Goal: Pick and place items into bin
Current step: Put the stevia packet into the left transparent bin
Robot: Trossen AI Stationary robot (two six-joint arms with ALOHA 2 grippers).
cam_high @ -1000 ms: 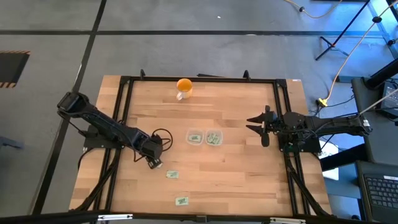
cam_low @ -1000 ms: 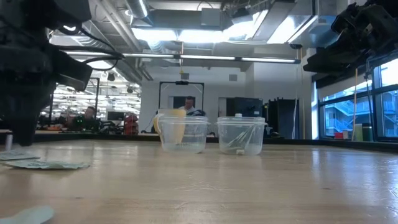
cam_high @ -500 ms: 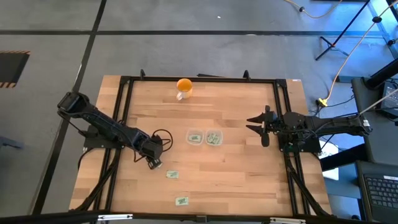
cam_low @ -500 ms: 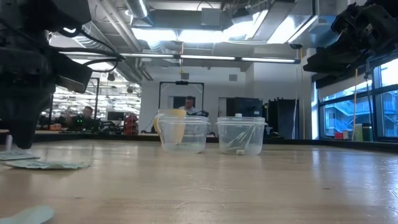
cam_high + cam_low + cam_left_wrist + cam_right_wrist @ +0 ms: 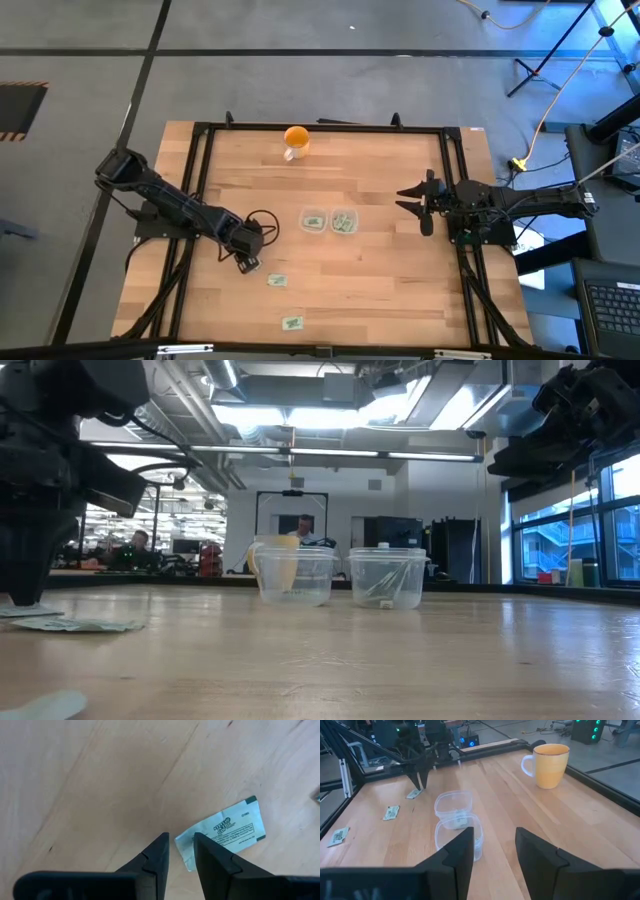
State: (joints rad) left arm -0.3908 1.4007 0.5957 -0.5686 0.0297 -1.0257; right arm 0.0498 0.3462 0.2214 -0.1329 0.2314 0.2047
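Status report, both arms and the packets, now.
Left gripper low at a packet, fingers apart, nothing gripped. Right gripper open, idle at table's right edge. Path unobstructed.

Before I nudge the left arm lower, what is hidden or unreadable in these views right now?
- High view: left gripper covers the pale green-and-white packet under it; contact unknown.
- Low view: that packet is visible at far left, under the dark arm.
- High view: contents of the two clear plastic tubs too small to count.

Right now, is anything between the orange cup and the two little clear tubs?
No. In the high view, only bare wood lies between the orange cup and the two clear tubs. The right wrist view shows the same.
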